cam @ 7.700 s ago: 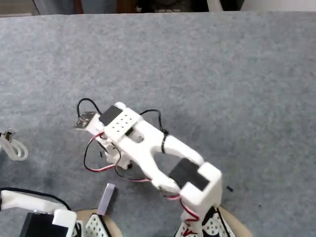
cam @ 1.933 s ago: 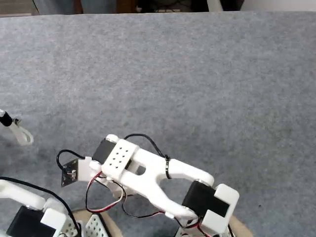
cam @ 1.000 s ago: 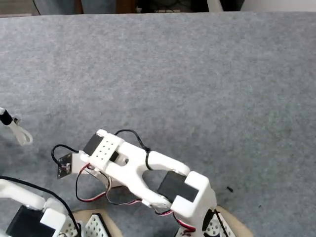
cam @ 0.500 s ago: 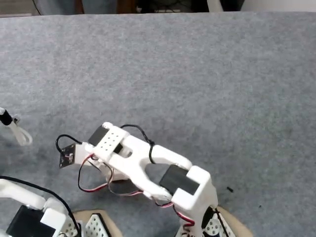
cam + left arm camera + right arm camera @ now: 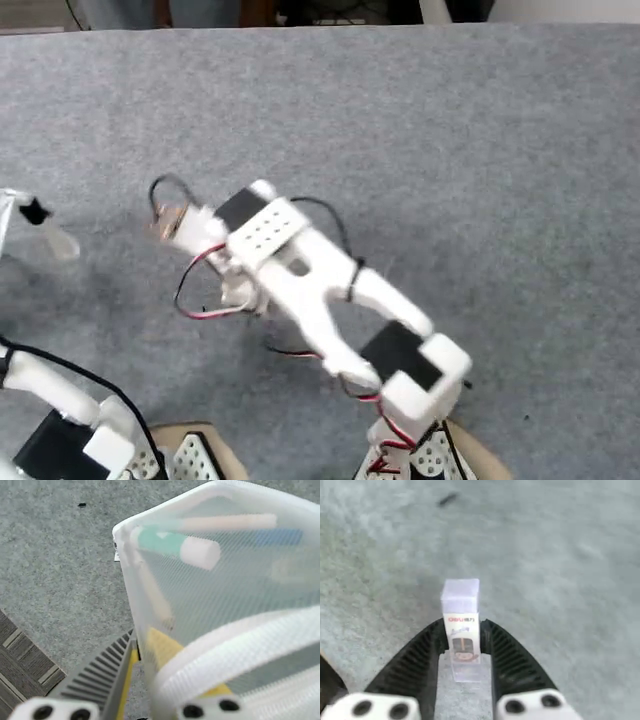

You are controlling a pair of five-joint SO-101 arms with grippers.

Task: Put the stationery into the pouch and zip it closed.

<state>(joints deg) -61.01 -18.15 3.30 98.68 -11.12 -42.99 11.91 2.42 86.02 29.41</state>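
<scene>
Left wrist view: grey tabletop [image 5: 60, 555]; left fingers [image 5: 100, 680] grip mesh pouch [image 5: 225, 590] holding pens [image 5: 225, 522]; right fingers [image 5: 415, 660] clamp clear case [image 5: 461, 625]

White arm [image 5: 300, 285], black motors [image 5: 398, 352], red cables [image 5: 200, 313], black ribbed claw [image 5: 462, 626].

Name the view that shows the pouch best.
Left wrist view: the pouch is close up, pens visible through its mesh. The high view catches what looks like its strap at the left edge.
</scene>
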